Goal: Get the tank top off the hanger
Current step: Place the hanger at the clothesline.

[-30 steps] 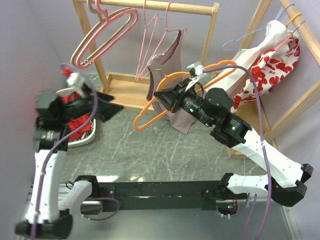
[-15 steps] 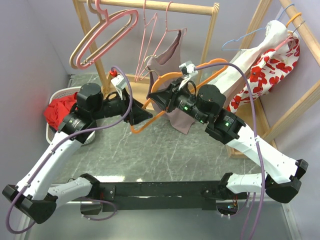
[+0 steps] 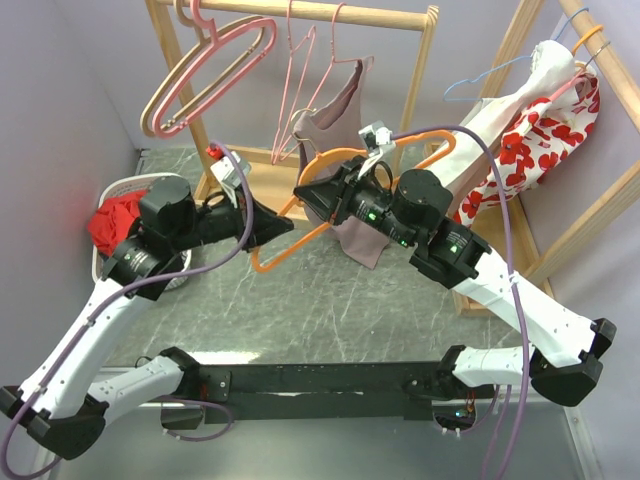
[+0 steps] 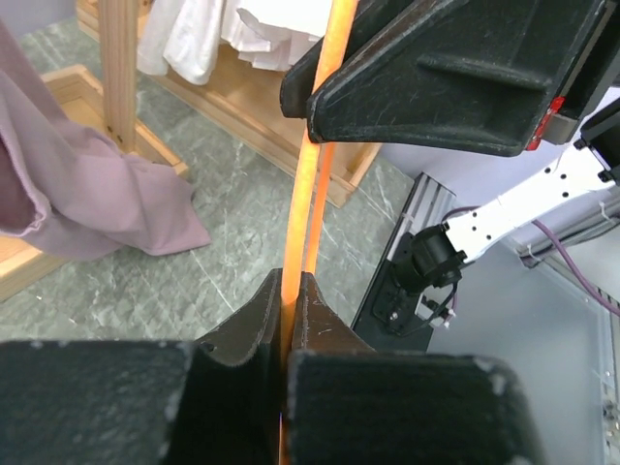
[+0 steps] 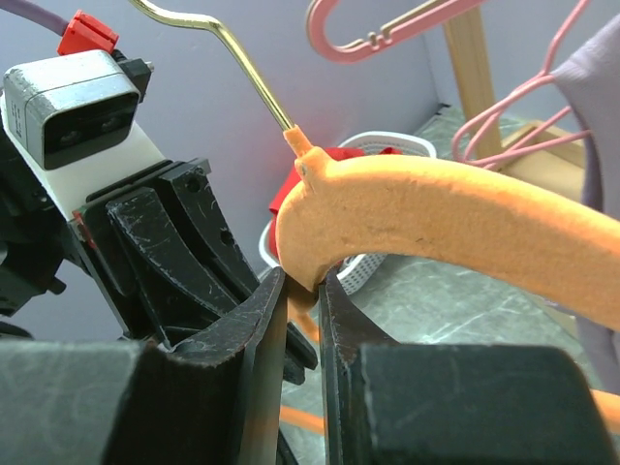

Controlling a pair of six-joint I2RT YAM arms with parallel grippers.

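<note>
1. A white laundry basket [image 3: 118,186] is seen at the left rear of the table, beside the left arm. A crumpled red garment [image 3: 115,218] is held in it.
2. An orange hanger [image 5: 436,218] is gripped by both arms in front of the wooden rack [image 3: 330,12].
3. The left gripper [image 3: 280,228] is clamped on the hanger's shoulder, near its lower end. In the left wrist view the shoulder is pinched between its two fingers.
4. The right gripper [image 3: 312,195] is clenched on the hanger's thick shoulder, just below the metal hook, as shown in the right wrist view.
5. The mauve tank top [image 3: 340,110] is hung at the middle of the rack, behind the right gripper. Its lower hem is seen draped below that gripper. It is not threaded on the orange hanger.
6. A thick pink hanger [image 3: 200,75] and a thin pink wire hanger [image 3: 295,80] are hung from the same top rail, left of the tank top.
7. A second wooden frame [image 3: 590,215] is placed at the right. A white garment [image 3: 500,110] and a red-and-white patterned garment [image 3: 540,140] are hung on it, with a blue wire hanger [image 3: 480,78] beside them.
8. The table [image 3: 330,310] is surfaced in grey-green marbled material, and a black rail [image 3: 320,380] is laid along its near edge between the arm bases.
9. The scene is enclosed by pale lilac walls [image 3: 60,100] at the left and rear.
</note>
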